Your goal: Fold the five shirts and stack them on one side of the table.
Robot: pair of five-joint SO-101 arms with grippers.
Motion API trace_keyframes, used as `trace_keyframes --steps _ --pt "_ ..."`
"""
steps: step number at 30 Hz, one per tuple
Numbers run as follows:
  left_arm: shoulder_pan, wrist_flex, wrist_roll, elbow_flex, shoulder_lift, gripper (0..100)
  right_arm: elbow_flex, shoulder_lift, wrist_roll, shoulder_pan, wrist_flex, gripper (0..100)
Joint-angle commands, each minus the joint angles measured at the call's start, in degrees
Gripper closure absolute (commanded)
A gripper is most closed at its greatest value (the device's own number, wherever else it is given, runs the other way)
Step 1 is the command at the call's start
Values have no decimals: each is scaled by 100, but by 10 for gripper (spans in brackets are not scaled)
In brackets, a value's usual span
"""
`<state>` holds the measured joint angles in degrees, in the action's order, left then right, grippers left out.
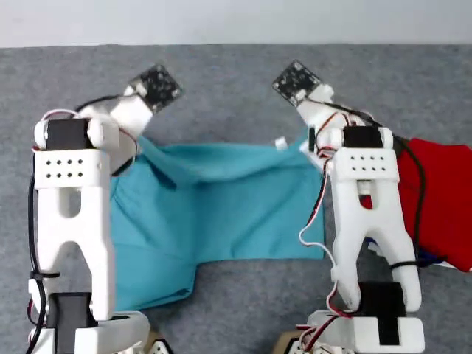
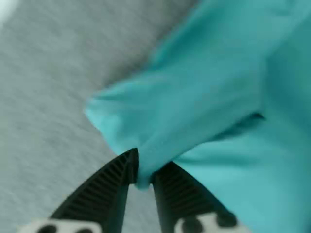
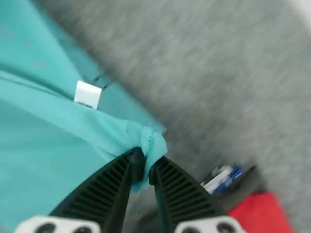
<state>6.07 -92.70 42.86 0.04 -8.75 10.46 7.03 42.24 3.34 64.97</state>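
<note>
A teal shirt [image 1: 221, 203] lies spread on the grey table between the two arms, its far edge lifted at both corners. My left gripper [image 2: 143, 177] is shut on a bunched fold of the teal shirt [image 2: 204, 92] at its far left corner. My right gripper [image 3: 145, 167] is shut on a pinched knot of the teal shirt [image 3: 43, 141] at its far right corner, beside a small white label [image 3: 88, 94]. In the high view the left arm [image 1: 74, 192] and right arm [image 1: 365, 199] stand over the shirt's two sides.
A red shirt [image 1: 439, 199] lies at the table's right edge, partly under the right arm, and shows as a red corner [image 3: 262, 213] in the right wrist view. A small blue and white item [image 3: 222, 175] lies near it. Bare grey table [image 1: 221, 88] stretches beyond the teal shirt.
</note>
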Motion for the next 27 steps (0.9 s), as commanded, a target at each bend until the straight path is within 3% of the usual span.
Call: trace_keyframes --steps 1,9,15,21,24,27 --pt "-44 -818 88 -224 -255 995 -343 418 70 22 910 987" --pt "246 -800 721 1938 -1143 995 -334 505 79 -92 2387 987" --pt "255 -782 1301 3697 -2400 995 246 497 220 -75 2466 987" --pt "281 -765 1319 4110 -2831 995 897 541 255 -48 2229 987" --pt "624 -536 1371 4084 -2831 995 993 532 264 -40 2220 987" --pt "1081 -527 1890 4084 -2831 995 993 532 281 -66 2220 987"
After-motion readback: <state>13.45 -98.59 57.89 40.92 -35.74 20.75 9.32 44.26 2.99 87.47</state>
